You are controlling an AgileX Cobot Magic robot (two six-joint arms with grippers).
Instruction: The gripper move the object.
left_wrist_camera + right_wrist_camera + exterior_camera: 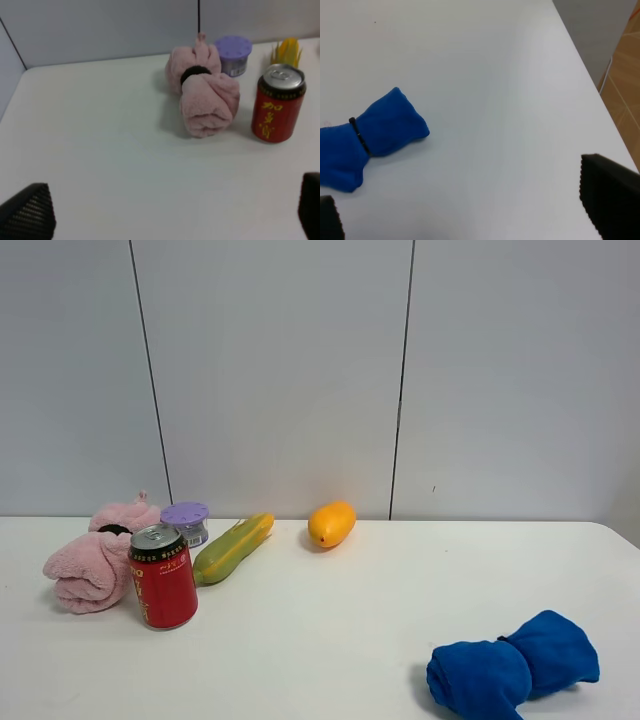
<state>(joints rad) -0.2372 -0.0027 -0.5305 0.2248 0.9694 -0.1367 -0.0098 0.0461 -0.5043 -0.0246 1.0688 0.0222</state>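
So the pink towel (92,562) I'm supposed to move is sitting at the far left of the high view, lower-middle height, rolled up and cinched with a black band (194,74). It's boxed in a bit: the red can (162,576) stands upright just beside it toward the camera, and the little purple-lidded jar (187,521) is tucked right behind. That matters, because coming in sloppy would probably knock the can over. My left gripper (165,212) has its fingers spread wide, nothing between them, only the two black tips poking in at the bottom corners of its wrist view, with the towel well ahead in the upper middle of that frame. My guess is the band is the easy place to pinch, since the roll is narrowest there. My right gripper (475,200) is likewise spread and empty, over bare table (495,75) near the blue towel (367,135), which isn't mine to touch. Corn cob (233,548) and mango (332,523) sit farther right, out of the way.
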